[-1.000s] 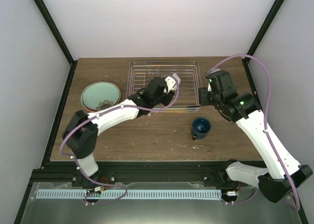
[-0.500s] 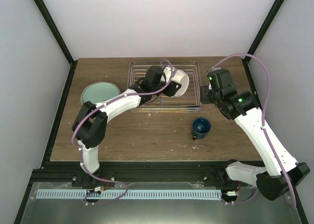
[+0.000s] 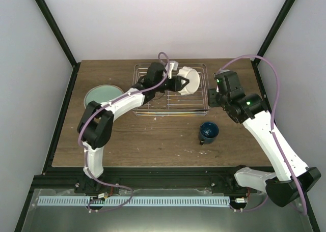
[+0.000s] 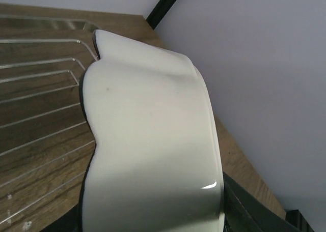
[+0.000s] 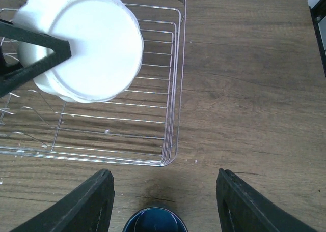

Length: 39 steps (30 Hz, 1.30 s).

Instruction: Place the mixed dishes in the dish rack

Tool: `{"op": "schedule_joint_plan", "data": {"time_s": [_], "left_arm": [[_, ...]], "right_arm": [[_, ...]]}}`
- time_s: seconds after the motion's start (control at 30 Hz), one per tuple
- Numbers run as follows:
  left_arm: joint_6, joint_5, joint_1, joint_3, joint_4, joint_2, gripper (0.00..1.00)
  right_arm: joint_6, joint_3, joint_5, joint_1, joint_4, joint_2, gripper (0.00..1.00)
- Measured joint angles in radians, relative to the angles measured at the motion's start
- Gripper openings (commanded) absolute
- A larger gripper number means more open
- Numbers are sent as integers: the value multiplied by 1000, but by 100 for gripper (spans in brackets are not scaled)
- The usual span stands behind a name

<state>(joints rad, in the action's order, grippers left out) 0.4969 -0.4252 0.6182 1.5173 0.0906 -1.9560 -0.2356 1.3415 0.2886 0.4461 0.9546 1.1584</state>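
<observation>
At the left of the wooden table (image 3: 168, 145), a pale-green plate (image 3: 102, 95) is seen lying flat, partly covered by the left arm. The silver wire dish rack (image 3: 196, 106) is set at the middle rear of the table. Over its rear right part, a white scalloped dish (image 3: 188, 81) is held tipped on its side, with its flat base turned to the right. It is clamped at the rim by the left gripper (image 3: 178, 82), one finger laid across the base. Whether the dish touches the wires cannot be told. The right gripper (image 5: 164, 173) is held just beside the rack's right edge, its fingers spread apart with nothing between them. A dark blue mug (image 3: 209, 132) is stood on the table, near the rack's front right corner.
</observation>
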Motion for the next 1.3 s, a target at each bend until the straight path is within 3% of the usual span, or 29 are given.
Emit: {"op": "schedule_joint_plan", "data": {"time_s": [0.1, 0.3, 0.83, 1.1, 1.3], "left_arm": [[42, -13, -3, 1, 18, -34, 36], [89, -11, -3, 10, 3, -104, 53], [151, -5, -10, 149, 64, -178, 55], [108, 29, -11, 145, 6, -196, 62], [8, 137, -11, 150, -127, -191, 64]], "right_arm": [[5, 0, 1, -2, -2, 0, 57], [14, 0, 3, -8, -6, 0, 57], [19, -16, 3, -21, -17, -19, 57], [26, -23, 0, -29, -22, -24, 57], [33, -37, -10, -31, -29, -24, 57]]}}
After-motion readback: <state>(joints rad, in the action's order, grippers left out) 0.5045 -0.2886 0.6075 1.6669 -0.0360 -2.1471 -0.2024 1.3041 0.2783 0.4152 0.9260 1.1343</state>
